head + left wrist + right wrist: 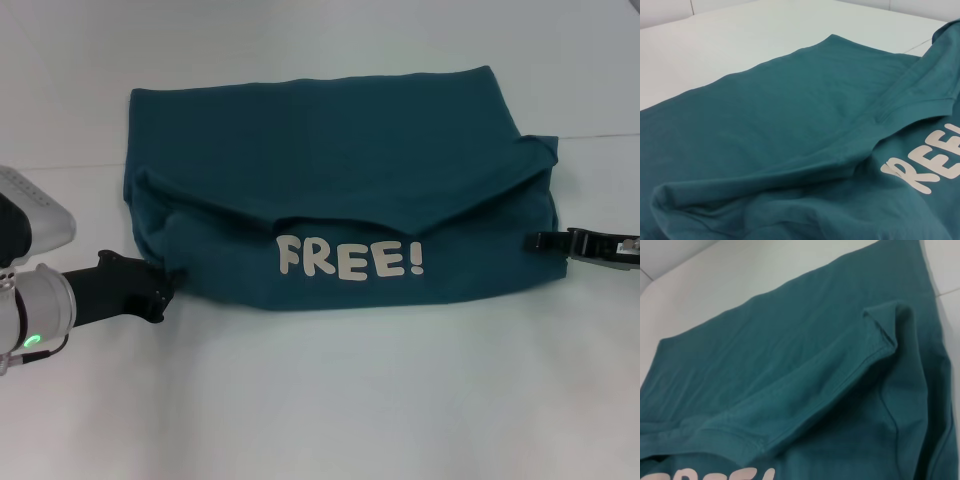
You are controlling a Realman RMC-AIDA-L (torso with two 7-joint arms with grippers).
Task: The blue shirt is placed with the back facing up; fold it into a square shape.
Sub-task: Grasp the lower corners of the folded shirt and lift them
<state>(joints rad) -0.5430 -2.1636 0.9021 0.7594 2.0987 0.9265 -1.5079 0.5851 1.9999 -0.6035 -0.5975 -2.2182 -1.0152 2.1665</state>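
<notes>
Blue shirt [330, 170] lies on the white table [320, 400], folded into a wide, roughly rectangular bundle. Fabric soft, matte, dark teal; the near layer is doubled over the rest, its stitched hem sagging in a shallow V. Cream block lettering "FREE!" [350, 260] shows on that near layer, rounded and flat. Loose puckers at both side edges of the shirt.

Left hand [160, 297], black, at the shirt's left near corner, touching the cloth; cannot tell if clenched or released. Right hand [545, 241], black, at the shirt's right edge; grip state likewise cannot be told.
</notes>
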